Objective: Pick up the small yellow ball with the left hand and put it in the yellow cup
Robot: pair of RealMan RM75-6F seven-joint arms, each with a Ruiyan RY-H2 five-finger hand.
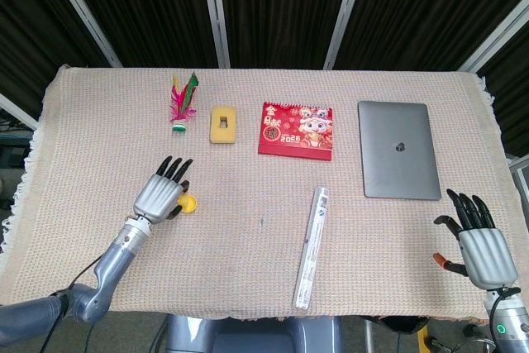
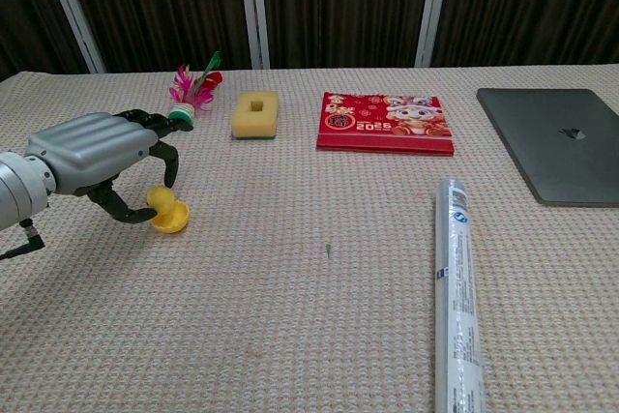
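Note:
My left hand (image 2: 102,162) (image 1: 164,193) pinches the small yellow ball (image 2: 160,200) between thumb and a finger. The ball hangs directly over the low yellow cup (image 2: 173,219) (image 1: 189,202), about at its rim. In the head view the hand covers the ball and the cup's left side. My right hand (image 1: 478,241) hovers above the table's front right corner, fingers spread and holding nothing.
A feathered shuttlecock (image 2: 191,92), a yellow sponge (image 2: 255,114) and a red calendar (image 2: 386,123) line the back of the table. A grey laptop (image 1: 397,160) lies at the right. A long silver tube (image 2: 454,281) lies in the front middle.

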